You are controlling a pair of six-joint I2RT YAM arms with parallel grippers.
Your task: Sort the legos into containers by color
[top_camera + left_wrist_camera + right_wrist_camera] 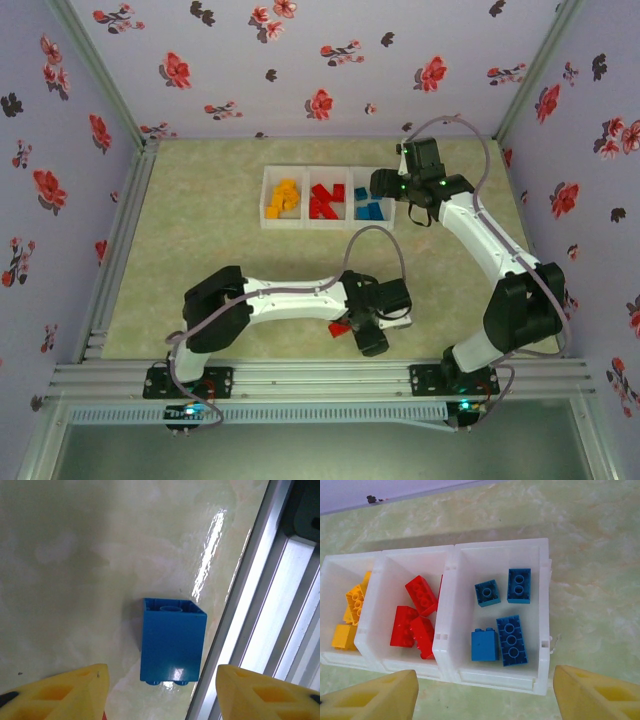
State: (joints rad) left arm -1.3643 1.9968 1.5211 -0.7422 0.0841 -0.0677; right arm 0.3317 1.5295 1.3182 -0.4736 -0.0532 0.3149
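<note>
the left gripper (160,687) keeps its two yellow fingers (65,692) apart and they hold nothing. a blue brick (172,640) lies on its side on the table (75,555) just ahead of the tips, its studs toward the gripper, and neither finger touches it. just to the right of this brick runs the metal rail (260,605) of the table's near edge. seen from above, a red brick (338,328) lies just beside this gripper, on its left.

the right gripper (485,682) hangs above the bins (447,605) with its fingers (375,697) wide and empty. under it the three white bins stand joined in one row. the right bin has four blue bricks (511,640), the middle one has red bricks (420,595), and the left one has yellow bricks (355,602). from above, the row stands in the far middle of the table. the right arm (480,240) reaches to the row's right end, and the left arm (290,297) lies bent along the near edge.
</note>
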